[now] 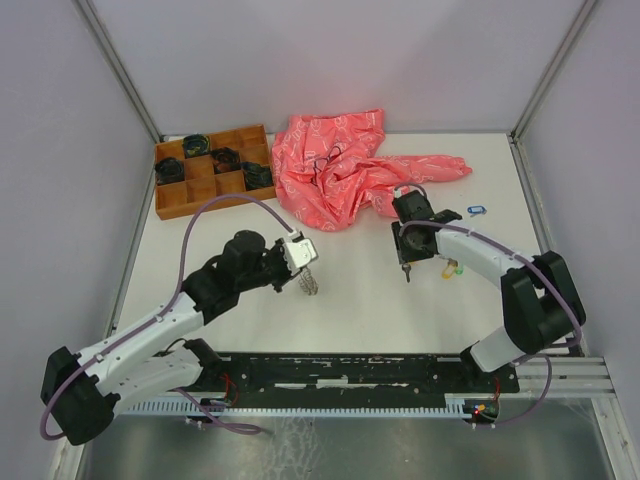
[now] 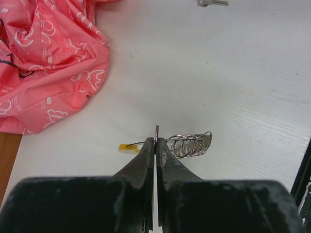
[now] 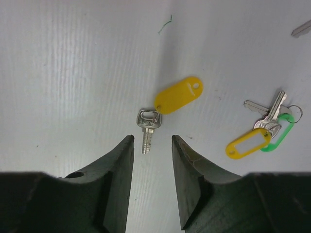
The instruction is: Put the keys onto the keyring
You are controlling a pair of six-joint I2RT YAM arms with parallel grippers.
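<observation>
White tabletop (image 1: pixel 360 310) fills the workspace between pale walls, with a crumpled pink cloth (image 1: pixel 335 165) and a wooden tray (image 1: pixel 165 208) of dark coils (image 1: pixel 195 143) at the far side. Toward the middle, the left claw (image 2: pixel 156 144) is clenched on the keyring (image 2: pixel 192 144). It pinches the wire near the yellow segment so the silvery coil juts out sideways, probably to offer a free stretch for a key to be slid onto. Whether the ring touches the table or hangs above it is unclear. The right claw (image 3: pixel 151 141) is released, jaws apart and empty, poised over a single key (image 3: pixel 147 128) that lies flat with its yellow tag (image 3: pixel 178 94). The blade points into the gap, which looks like a line-up for a pick. Just beside it lie more keys (image 3: pixel 266 114) with yellow and green tags, and a blue-tagged key (image 1: pixel 476 210) sits farther off by the cloth. No key shows on the ring, so the task seems barely begun.
</observation>
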